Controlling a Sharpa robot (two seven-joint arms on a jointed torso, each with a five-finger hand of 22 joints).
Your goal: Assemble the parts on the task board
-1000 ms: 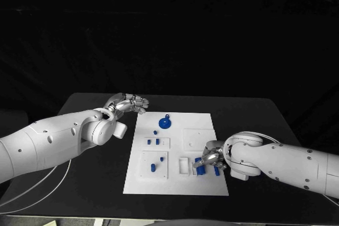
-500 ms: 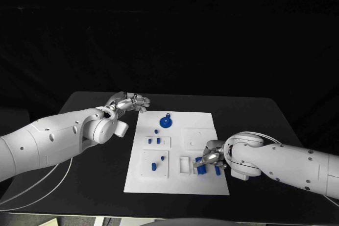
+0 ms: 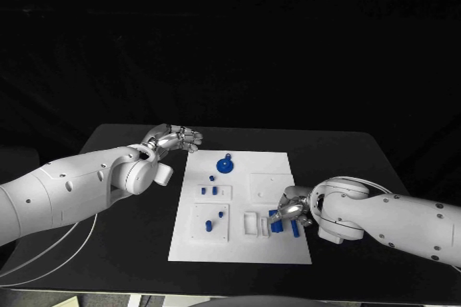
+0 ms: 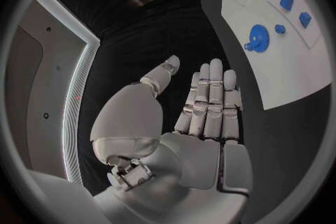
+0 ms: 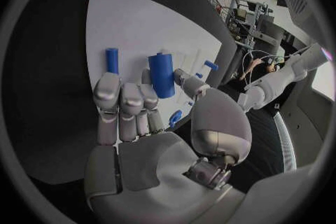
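Your right hand (image 3: 291, 212) pinches a blue cylinder (image 5: 162, 75) just above the task board (image 3: 274, 167)'s near right corner, apparently ready for seating, while your left hand (image 3: 176, 139), empty with fingers extended, waits beside the board's far edge.

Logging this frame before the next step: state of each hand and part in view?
Left hand: open, empty, off the task board.
Right hand: holds the blue cylinder on its side above the task board.
Blue gear: lies flat on the task board.
Blue peg: stands on the task board, untouched.
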